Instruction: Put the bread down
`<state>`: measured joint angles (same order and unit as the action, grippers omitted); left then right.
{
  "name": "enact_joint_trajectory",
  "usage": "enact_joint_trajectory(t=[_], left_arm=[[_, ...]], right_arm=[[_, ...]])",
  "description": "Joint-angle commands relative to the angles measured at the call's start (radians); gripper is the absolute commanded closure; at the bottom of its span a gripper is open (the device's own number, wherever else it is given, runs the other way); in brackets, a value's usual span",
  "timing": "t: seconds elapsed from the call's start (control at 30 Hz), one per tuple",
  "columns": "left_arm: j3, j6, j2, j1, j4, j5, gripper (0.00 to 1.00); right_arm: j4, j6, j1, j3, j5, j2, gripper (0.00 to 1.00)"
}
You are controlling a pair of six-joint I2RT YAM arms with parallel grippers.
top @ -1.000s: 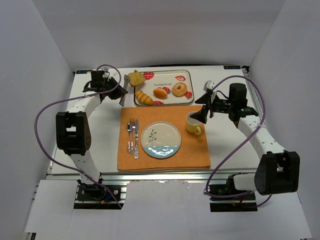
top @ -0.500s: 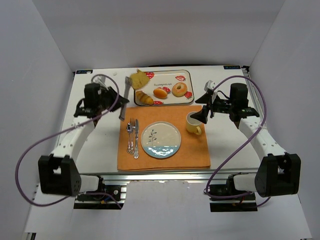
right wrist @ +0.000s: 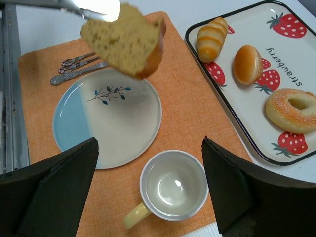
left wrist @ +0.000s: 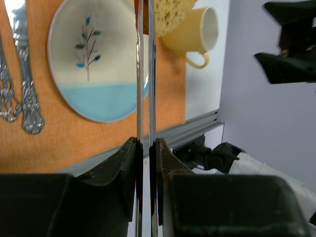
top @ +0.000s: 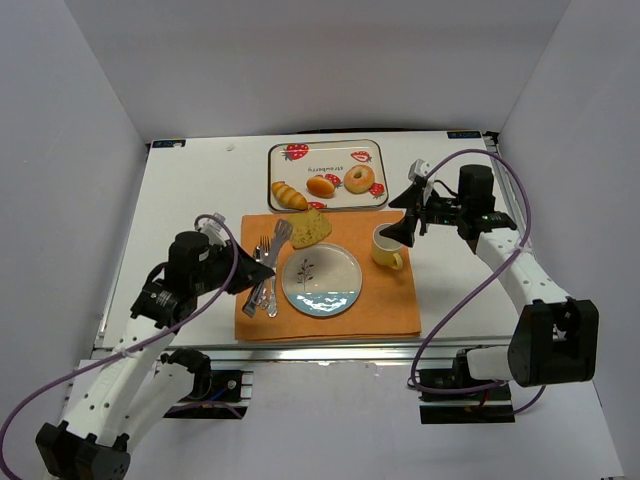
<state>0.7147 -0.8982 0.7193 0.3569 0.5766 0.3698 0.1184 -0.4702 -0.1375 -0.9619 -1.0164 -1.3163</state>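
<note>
From the right wrist we see the bread (right wrist: pixel 126 42) whole, pinched in the tongs (right wrist: pixel 74 6) over the rim of the plate (right wrist: pixel 113 123); the left wrist view crops it. Our left claw (left wrist: pixel 146 145) clamps the tongs; our right claw (top: pixel 401 218) gapes, empty.
</note>
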Motion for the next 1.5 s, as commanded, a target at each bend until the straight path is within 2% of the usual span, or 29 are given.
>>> enact_joint_trajectory(t=[0.0,0.2,0.53,0.7,0.97,1.13,1.23,1.33,1.37,1.47], left_arm=[[-0.024,-0.015,0.035,0.027,0.063,-0.003,0.94],[-0.034,-0.021,0.118,0.117,0.017,-0.025,0.90],[-0.047,-0.034,0.184,0.189,-0.014,-0.068,0.56],[-0.020,-0.031,0.164,0.189,0.045,-0.156,0.46],[0.005,-0.105,0.126,0.189,0.009,-0.249,0.44],[0.084,-0.134,0.182,0.185,-0.043,-0.327,0.44],[0.129,-0.162,0.233,0.149,-0.101,-0.356,0.44],[0.134,-0.225,0.298,0.065,-0.194,-0.355,0.44],[0.132,-0.244,0.334,0.012,-0.242,-0.329,0.45],[0.147,-0.320,0.429,-0.056,-0.309,-0.273,0.44]], right_arm=[[-0.017,0.033,0.004,-0.057,-0.037,-0.015,0.11],[-0.023,0.031,0.004,-0.049,-0.033,0.006,0.11],[-0.026,0.027,0.004,-0.015,-0.016,0.035,0.11],[-0.028,0.025,0.004,-0.017,-0.021,0.029,0.11],[-0.028,0.025,0.004,-0.017,-0.028,0.025,0.11],[-0.026,0.019,0.003,-0.012,-0.031,0.026,0.11],[-0.026,0.021,0.003,-0.009,-0.036,0.026,0.11],[-0.029,0.021,0.003,-0.001,-0.042,0.032,0.11],[-0.031,0.021,0.003,0.000,-0.044,0.034,0.11],[-0.037,0.025,0.004,0.011,-0.048,0.042,0.11]])
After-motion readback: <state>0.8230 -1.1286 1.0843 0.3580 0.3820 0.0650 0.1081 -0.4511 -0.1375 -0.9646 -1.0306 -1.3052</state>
